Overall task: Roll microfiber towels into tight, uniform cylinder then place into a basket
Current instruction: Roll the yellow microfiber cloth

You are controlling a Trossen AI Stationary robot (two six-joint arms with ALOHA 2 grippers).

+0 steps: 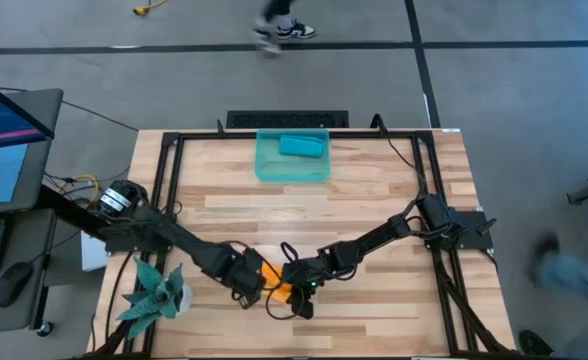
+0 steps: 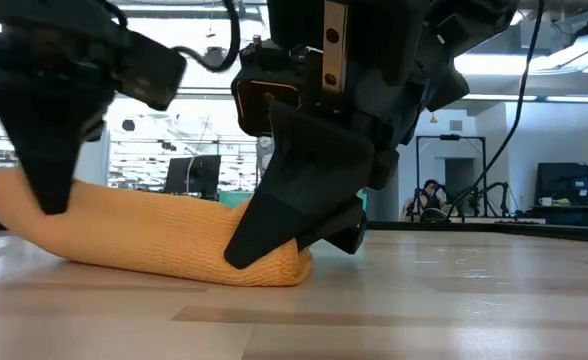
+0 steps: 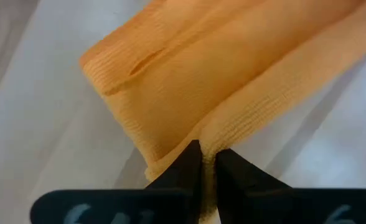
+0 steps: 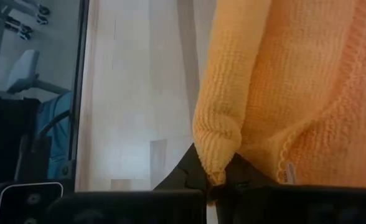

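High view first, from left to right: a green spiky plant (image 1: 154, 293) lies on the near-left corner of the wooden table (image 1: 374, 200), beside the base of the left arm, which reaches rightward toward the near middle of the table. There the left gripper (image 1: 252, 287) meets the left end of the orange towel (image 1: 274, 282), a rolled-up bundle lying on the wood some way in from the near edge. Its own wrist view shows the two dark fingers (image 3: 182, 167) drawn almost together, pinching a thin edge of the orange cloth between them. Just to the right, the right gripper (image 1: 299, 290) comes in from the right arm and sits at the other end of the same bundle; its wrist view shows the fingertips (image 4: 189, 169) squeezed on a folded corner of the orange knit (the corner bulges out just above the tips). From table height the towel (image 2: 164, 240) reads as a low, lumpy roll resting on the tabletop, with one dark gripper on each end. Well apart, at the far middle of the table, stands the teal-green basket (image 1: 292, 168), and the teal-blue towel (image 1: 302, 147) lies rolled inside it, toward its far right.
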